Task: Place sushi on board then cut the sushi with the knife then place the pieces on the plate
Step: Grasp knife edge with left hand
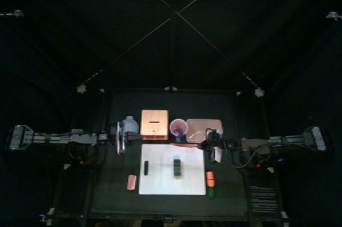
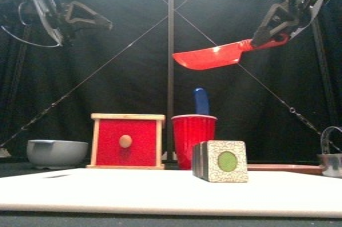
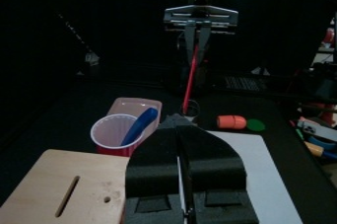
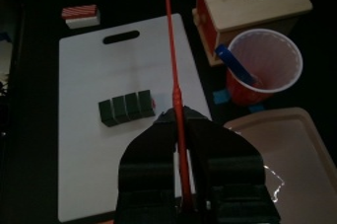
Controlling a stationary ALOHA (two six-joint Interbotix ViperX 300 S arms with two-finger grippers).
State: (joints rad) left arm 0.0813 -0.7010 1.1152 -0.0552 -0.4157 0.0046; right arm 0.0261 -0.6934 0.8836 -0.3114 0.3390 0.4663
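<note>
The dark green sushi roll (image 2: 222, 161) (image 4: 130, 108) lies whole on the white cutting board (image 1: 160, 156) (image 4: 105, 70). My right gripper (image 2: 274, 35) (image 4: 178, 127) is shut on the red knife (image 2: 214, 56) (image 4: 172, 60), held high above the board with the blade behind the roll. A blue knife (image 2: 202, 101) stands in the red cup (image 2: 194, 137) (image 4: 263, 58) behind the board. The pink tray (image 1: 203, 128) (image 4: 293, 134) lies at the back right. High at the left, my left gripper (image 2: 96, 15) (image 3: 182, 134) is shut and holds nothing.
A wooden box (image 2: 128, 141) with a red drawer front stands left of the cup, and a blue-grey bowl (image 2: 56, 152) sits further left. Small toy foods (image 1: 132, 181) (image 1: 210, 178) lie either side of the board near the front. A metal cutter (image 2: 331, 151) shows at the right edge.
</note>
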